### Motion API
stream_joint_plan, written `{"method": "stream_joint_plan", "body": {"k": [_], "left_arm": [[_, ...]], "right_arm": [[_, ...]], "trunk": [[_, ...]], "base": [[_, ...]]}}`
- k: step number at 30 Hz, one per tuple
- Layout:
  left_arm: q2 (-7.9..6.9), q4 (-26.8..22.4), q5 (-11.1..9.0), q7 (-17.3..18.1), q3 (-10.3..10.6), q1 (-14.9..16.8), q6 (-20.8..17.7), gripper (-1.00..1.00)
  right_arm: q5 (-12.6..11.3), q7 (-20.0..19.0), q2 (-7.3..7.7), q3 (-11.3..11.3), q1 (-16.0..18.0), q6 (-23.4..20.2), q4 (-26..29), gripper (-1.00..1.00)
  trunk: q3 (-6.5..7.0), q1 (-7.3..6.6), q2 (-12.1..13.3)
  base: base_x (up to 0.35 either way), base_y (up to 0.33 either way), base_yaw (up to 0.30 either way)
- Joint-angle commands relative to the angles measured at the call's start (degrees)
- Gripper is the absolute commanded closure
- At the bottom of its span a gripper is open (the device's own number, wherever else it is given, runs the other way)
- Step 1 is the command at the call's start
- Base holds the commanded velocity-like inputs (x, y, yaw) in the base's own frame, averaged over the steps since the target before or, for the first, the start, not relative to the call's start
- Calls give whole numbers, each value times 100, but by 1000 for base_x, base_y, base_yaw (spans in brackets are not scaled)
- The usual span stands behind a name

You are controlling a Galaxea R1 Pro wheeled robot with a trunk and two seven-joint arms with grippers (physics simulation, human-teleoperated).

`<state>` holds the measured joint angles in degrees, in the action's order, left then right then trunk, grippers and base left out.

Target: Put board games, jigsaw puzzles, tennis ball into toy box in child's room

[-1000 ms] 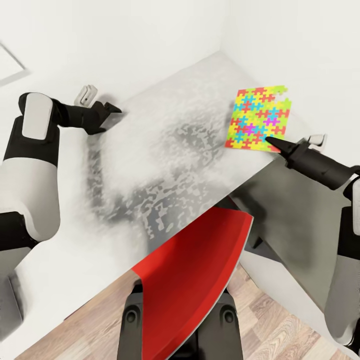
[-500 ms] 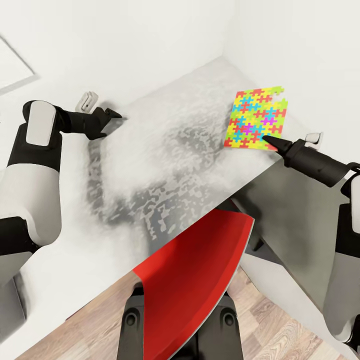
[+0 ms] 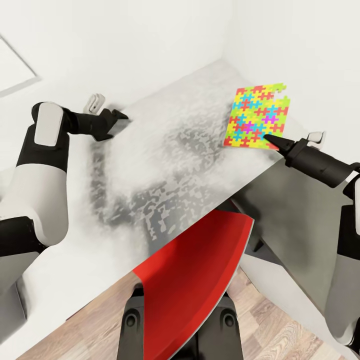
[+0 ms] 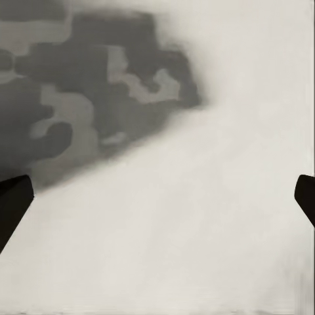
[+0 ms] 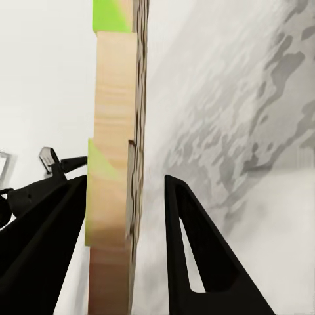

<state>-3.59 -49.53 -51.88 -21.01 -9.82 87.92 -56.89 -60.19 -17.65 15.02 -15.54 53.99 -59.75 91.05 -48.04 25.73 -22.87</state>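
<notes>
One jigsaw puzzle (image 3: 257, 116), a thin square of bright interlocking pieces, is held up above the right end of the table (image 3: 165, 150). My right gripper (image 3: 267, 137) is at its near corner. In the right wrist view the jigsaw puzzle (image 5: 115, 131) appears edge-on between the two fingers, with a gap between it and one finger. My left gripper (image 3: 117, 117) hovers over the bare far left of the tabletop. Seen from the left wrist, the left gripper (image 4: 157, 197) is open with nothing between its fingers. The board games, tennis ball and toy box are out of view.
A red chair (image 3: 195, 270) is tucked against the table's near edge, right in front of my trunk. White walls close off the table's far side and right end. Wooden floor (image 3: 280, 330) shows below the chair.
My left arm has shifted slightly to the right over the tabletop. The right gripper has stayed at the puzzle's near corner, and the puzzle has shifted very slightly.
</notes>
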Motion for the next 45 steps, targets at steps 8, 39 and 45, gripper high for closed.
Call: {"method": "stream_joint_plan", "body": {"k": [8, 39, 45], "left_arm": [[122, -3, -720, -89, -347, -72, -29, -100], [493, -1577, -1715, -108, -463, -1416, -62, -100], [553, -2119, -2135, -108, -395, -1865, -65, -100]], "right_arm": [[42, -65, 7, 15, -50, -25, 39, 100], [-189, 620, -2, 502, -64, -25, -17, 100], [-205, 677, 4, 500, -36, -25, -6, 100]], "trunk": [[57, 5, -6], [346, 5, -6], [403, 5, -6]], "base": [[0, 0, 0], [0, 0, 0], [0, 0, 0]]}}
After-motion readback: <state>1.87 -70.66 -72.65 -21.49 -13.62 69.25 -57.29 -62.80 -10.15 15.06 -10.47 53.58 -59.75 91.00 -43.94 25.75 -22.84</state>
